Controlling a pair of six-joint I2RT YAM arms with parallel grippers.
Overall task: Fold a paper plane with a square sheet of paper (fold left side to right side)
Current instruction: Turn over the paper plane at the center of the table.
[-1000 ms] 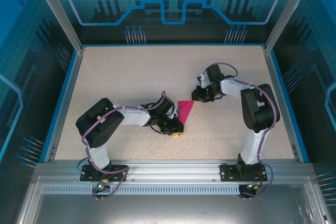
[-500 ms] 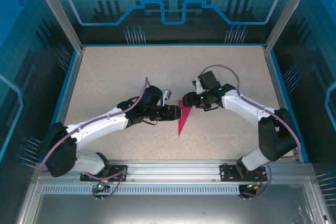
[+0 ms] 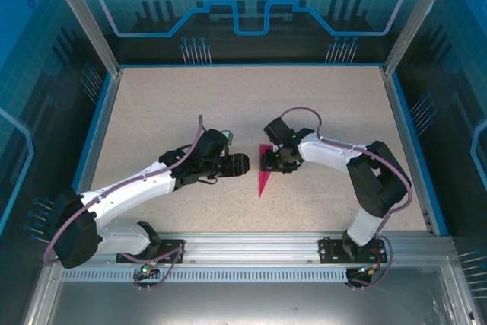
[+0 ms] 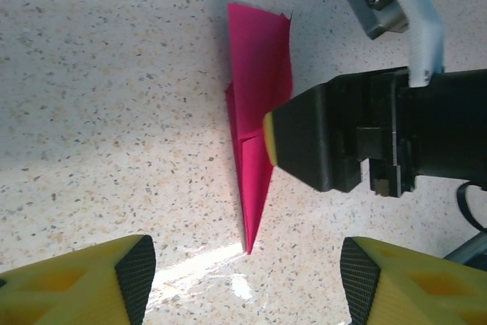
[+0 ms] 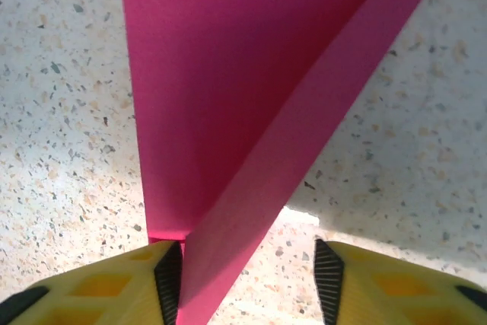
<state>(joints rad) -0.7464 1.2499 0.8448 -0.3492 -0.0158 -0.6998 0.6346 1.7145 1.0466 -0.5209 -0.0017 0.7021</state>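
Pink paper sheet [image 3: 263, 180], folded into a narrow dart, lies mid-frame on the desk [image 3: 167, 104]. Long axis near vertical in the top view, tip toward the bottom edge. Left fingers [image 4: 84, 283] spread, released, just left of it. Right fingers [image 5: 380, 283] apart, straddling the wide end, not clamped.

The top camera looks steeply down from the near edge over the whole speckled beige desk [image 3: 152, 112]; both wrist cameras sit close above the folded magenta-pink paper [image 4: 259, 81].
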